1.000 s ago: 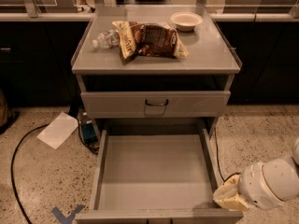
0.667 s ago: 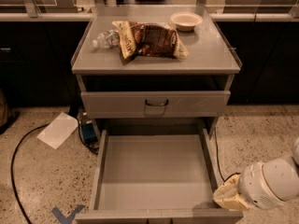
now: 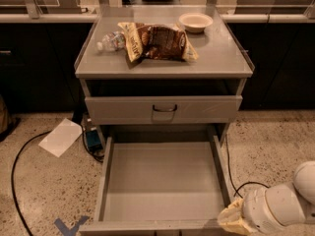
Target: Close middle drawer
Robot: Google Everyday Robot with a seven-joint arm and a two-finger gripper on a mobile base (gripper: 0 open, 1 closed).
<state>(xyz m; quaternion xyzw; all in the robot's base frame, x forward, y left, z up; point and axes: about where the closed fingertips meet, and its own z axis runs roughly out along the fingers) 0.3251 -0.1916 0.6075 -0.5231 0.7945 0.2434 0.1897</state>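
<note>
Terrazzo floor (image 3: 275, 146) around the cabinet is carrying clutter. A paper sheet (image 3: 60, 137) is lying at left, a black cable (image 3: 15, 181) is looping off left, and a thin cable (image 3: 230, 178) is running down just beside the cabinet's right side toward my arm.

I'm working from the single camera view only.
- Middle drawer (image 3: 162, 181) is sitting pulled far out toward the camera with its tray empty. Its front panel is lying along the bottom edge of frame and I'm not seeing its handle.
- Upper drawer (image 3: 206, 109) above it is sitting shut.
- Counter (image 3: 216, 58) is holding a chip bag (image 3: 157, 41), a water bottle (image 3: 110, 41) on its side and a bowl (image 3: 195, 21).
- Gripper (image 3: 231, 220) is sitting low at right, just beside the drawer's front right corner and partly cut off by the frame.
- Jaws: they're standing shut and I'm not seeing them holding anything.

Risks I'm watching:
- Pushing from that corner is likely loading one rail only, so the drawer could be racking and jamming partway.
- The front panel is low, so the gripper could be sliding over it into the tray and getting trapped as the drawer goes in.
- The thin cable is lying close to the arm's path, so a snag or pinch seems possible.
- The contact point is falling at the frame edge, so I'm judging the push nearly blind.
- Shoving hard could be shaking the cabinet and rolling the bottle off the counter.
</note>
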